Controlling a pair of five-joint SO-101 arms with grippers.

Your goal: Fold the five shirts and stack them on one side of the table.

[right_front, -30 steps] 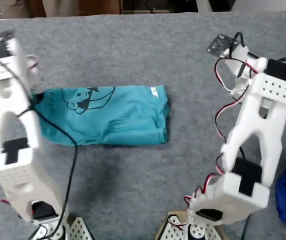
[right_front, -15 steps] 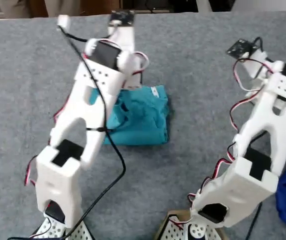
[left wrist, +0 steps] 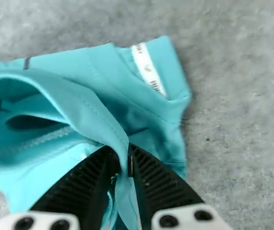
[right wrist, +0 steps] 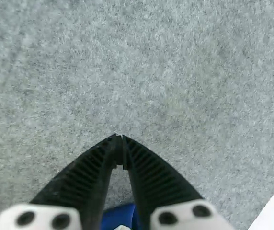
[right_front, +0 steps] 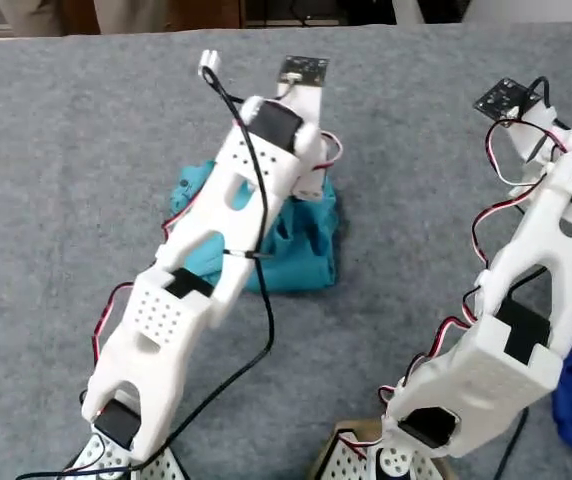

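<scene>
The shirt (left wrist: 103, 91) is smooth cloth. The tabletop (right_front: 56, 200) is rough grey felt; the left end effector (left wrist: 123, 155) is ribbed matt plastic.

Grey felt-like cloth (right_front: 66, 180) runs right across the table, and beyond the far edge sit brown wooden furniture (right_front: 201, 12) and a pale panel (right_front: 536, 8).

From above, we see the left arm (right_front: 166, 320) lying across the teal shirt (right_front: 311, 245) and covering most of it. At the right edge, a blue cloth (right_front: 569, 400) is cut off by the frame and partly behind the right arm (right_front: 551, 235); we cannot tell whether it is a shirt. In the left wrist view the shirt runs off the edge, and its pinched fold runs between the tips of the left gripper (left wrist: 122, 152).
</scene>
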